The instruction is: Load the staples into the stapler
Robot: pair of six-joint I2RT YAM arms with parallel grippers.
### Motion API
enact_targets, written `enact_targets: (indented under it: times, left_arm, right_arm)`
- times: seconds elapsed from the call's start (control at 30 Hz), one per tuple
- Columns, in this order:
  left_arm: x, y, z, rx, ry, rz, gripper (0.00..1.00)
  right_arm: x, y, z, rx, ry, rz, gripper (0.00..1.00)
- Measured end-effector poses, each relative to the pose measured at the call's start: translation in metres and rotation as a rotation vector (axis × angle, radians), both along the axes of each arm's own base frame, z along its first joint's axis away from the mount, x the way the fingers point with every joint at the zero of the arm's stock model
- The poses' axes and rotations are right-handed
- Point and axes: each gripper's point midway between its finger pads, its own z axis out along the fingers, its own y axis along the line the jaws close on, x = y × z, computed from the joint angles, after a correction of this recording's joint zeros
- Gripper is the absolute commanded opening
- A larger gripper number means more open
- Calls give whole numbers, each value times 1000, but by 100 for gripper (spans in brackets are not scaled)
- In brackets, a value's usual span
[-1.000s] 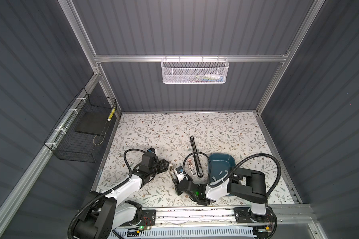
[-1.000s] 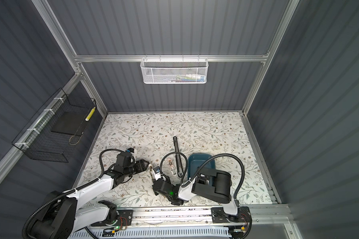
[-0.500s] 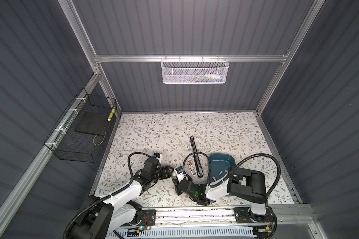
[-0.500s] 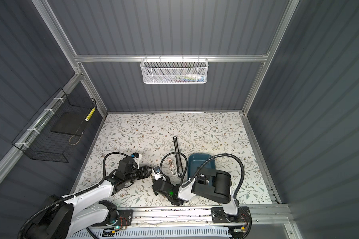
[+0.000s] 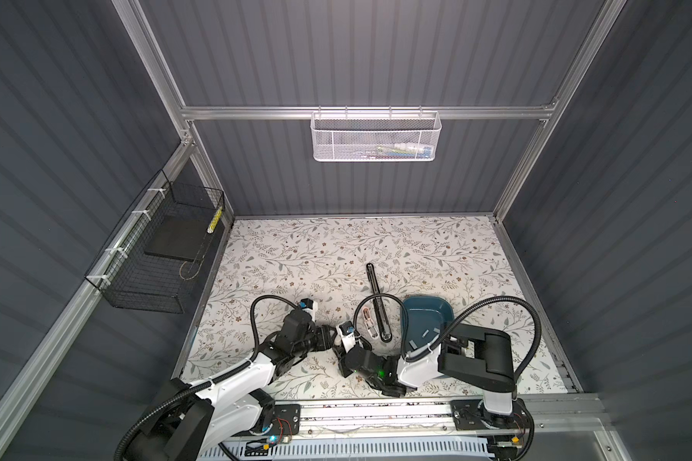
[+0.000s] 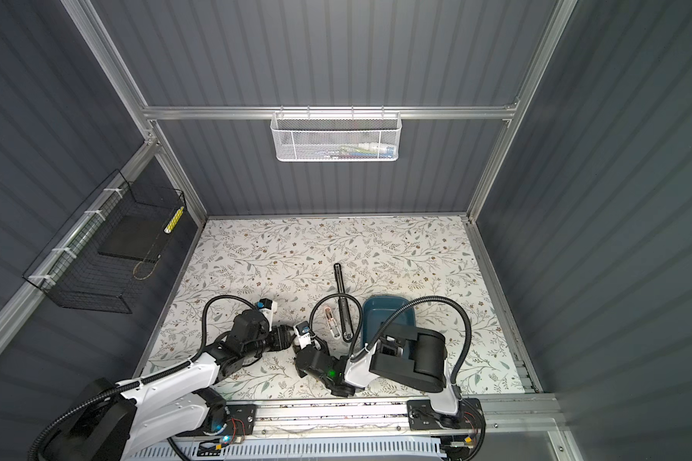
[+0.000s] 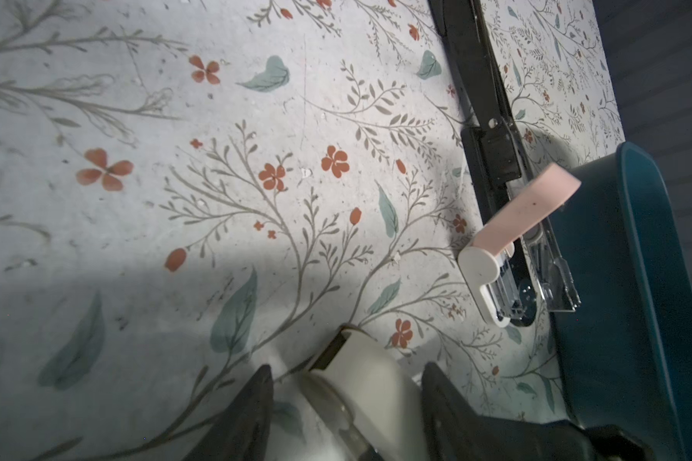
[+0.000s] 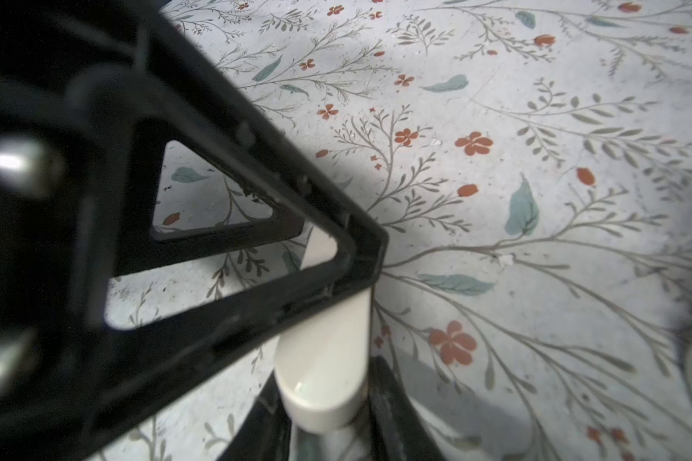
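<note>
A small cream-white stapler [image 8: 324, 379] lies low over the floral mat between both grippers. In the right wrist view my right gripper [image 8: 326, 375] is shut on its near end. In the left wrist view the same stapler [image 7: 360, 379] sits between the fingers of my left gripper [image 7: 346, 367], which is open, with a small gap on the left side only. In a top view the two grippers meet at front centre, left gripper [image 5: 328, 339] against right gripper [image 5: 340, 347]. Pale grey staples [image 5: 414, 344] lie in the teal tray [image 5: 428, 315].
A pink-and-white stapler [image 7: 492, 279] lies open with its lid raised, beside a long black stapler [image 7: 480, 99] and the teal tray [image 7: 636, 279]. A white mesh basket [image 5: 376, 137] hangs on the back wall. A black wire basket [image 5: 156, 255] hangs on the left wall.
My left arm has moved a short way over the mat, and its gripper now straddles the far end of the white stapler. The right arm has stayed in place.
</note>
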Motion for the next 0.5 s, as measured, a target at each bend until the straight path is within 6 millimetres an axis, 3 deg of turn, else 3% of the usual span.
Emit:
enact_targets:
  times: [0.27, 0.5]
  left_arm:
    - [0, 3, 0, 11, -15, 11, 58]
    - [0, 3, 0, 16, -21, 13, 57]
  right_arm:
    - [-5, -14, 2, -53, 17, 5, 48]
    - [-13, -35, 9, -122, 30, 11, 53]
